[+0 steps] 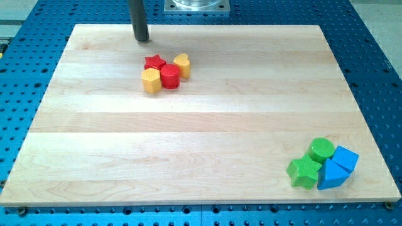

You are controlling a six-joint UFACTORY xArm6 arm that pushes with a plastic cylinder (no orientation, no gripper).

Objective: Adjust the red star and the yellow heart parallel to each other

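The red star lies near the board's top, left of centre. The yellow heart lies just to its right. A red cylinder sits below and between them, touching both. A yellow hexagon block touches the cylinder's left side, below the star. My tip moves just over the board above and slightly left of the red star, a short gap away from it.
A green cylinder, a green star, a blue cube-like block and a blue wedge cluster at the bottom right corner. The wooden board lies on a blue perforated table. A metal mount stands at the top.
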